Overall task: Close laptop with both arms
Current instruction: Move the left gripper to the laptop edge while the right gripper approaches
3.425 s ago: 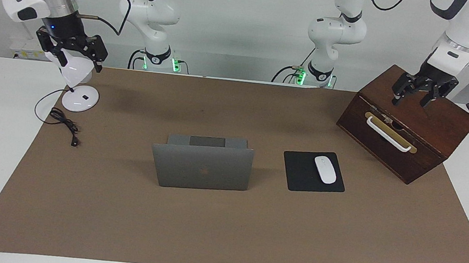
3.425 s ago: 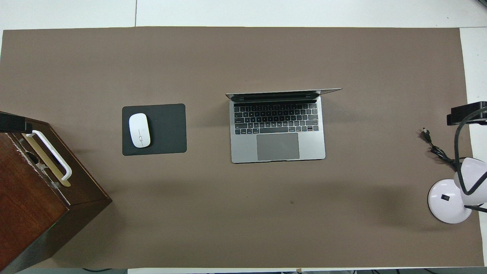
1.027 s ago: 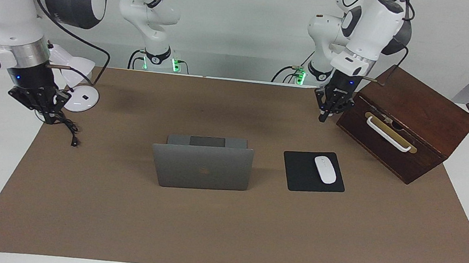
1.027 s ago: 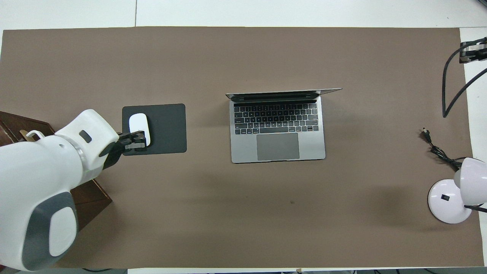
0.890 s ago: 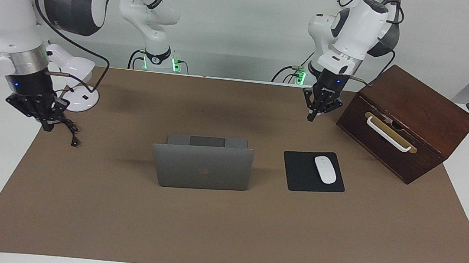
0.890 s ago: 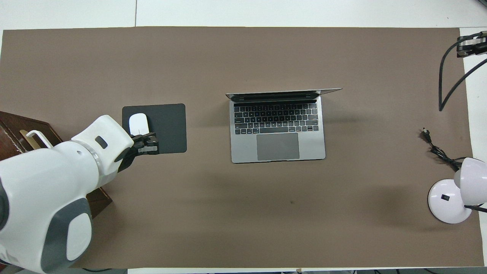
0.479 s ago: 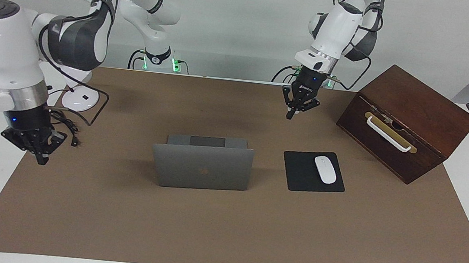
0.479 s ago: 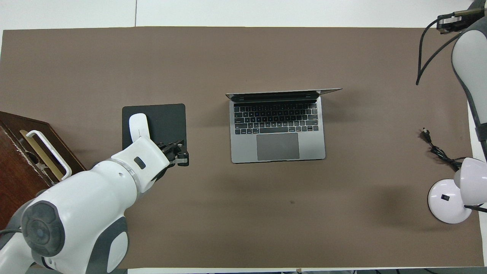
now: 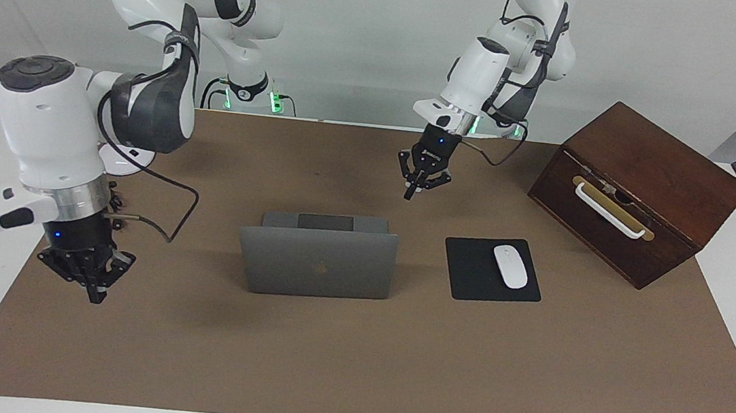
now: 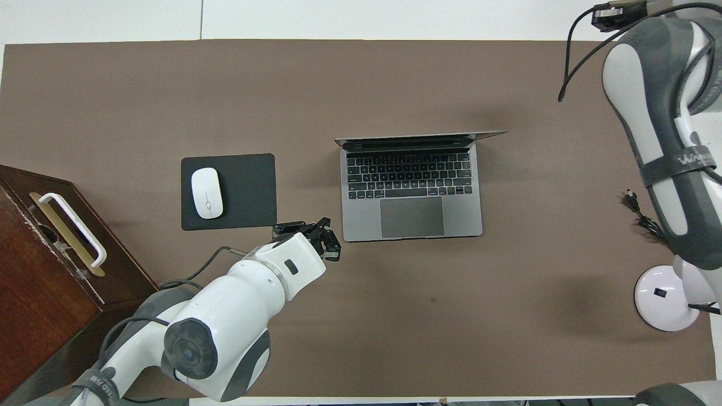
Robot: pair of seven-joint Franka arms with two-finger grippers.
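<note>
One laptop point(image 9: 318, 261) stands open in the middle of the brown mat point(image 9: 349, 382), its lid upright; at its 9 o'clock in the overhead view lies one black mouse pad point(image 10: 242, 192) carrying one white mouse point(image 10: 206, 193); one wooden box point(image 9: 643, 187) sits at the left arm's end, one white lamp point(image 10: 665, 298) with its cable point(image 10: 646, 220) at the right arm's end; two grippers hang in the air, both pinched together and carrying nothing; the left gripper point(image 9: 410, 194) is over bare mat near the keyboard side; the right gripper point(image 9: 95, 295) is over the mat's edge; nothing blocks the lid.

Wooden box point(image 10: 39, 270) partly out of frame
</note>
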